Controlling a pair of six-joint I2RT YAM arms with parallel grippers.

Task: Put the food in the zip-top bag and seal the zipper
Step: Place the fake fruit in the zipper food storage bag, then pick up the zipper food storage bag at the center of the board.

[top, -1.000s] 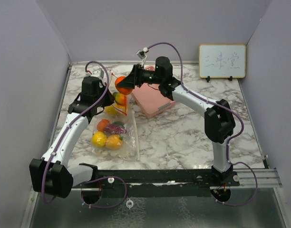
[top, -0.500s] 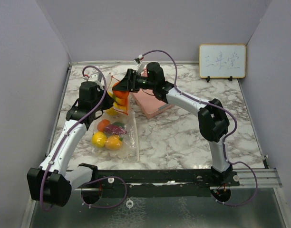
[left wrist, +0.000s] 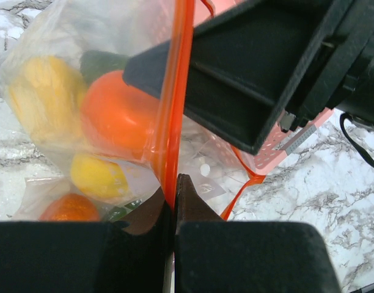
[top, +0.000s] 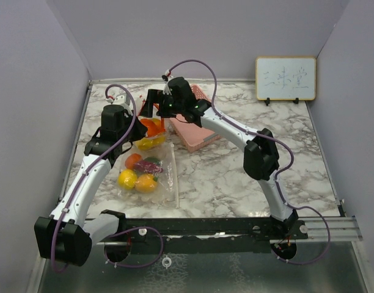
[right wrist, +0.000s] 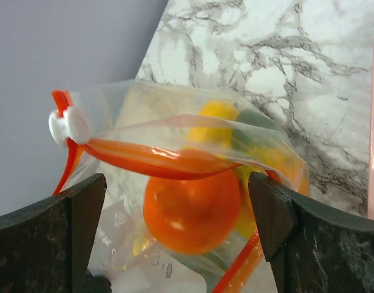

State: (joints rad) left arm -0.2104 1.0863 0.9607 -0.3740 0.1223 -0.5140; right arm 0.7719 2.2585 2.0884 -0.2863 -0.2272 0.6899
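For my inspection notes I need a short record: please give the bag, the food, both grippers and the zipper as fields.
zip-top bag: mouth lifted and open
left gripper: shut on the orange zipper strip
right gripper: open over the mouth, holding nothing
orange fruit: inside the bag
slider: at one end, zipper unsealed
pink basket: beside the bag

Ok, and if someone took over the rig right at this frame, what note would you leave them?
Left gripper: shut on the bag's orange zipper rim.
Right gripper: open, empty, over the mouth.
Food: orange fruit inside, just below the rim; other pieces deeper in the zip-top bag.
Done: visible food is bagged.
To do: check the pink basket, then run the white slider across; zipper is unsealed.
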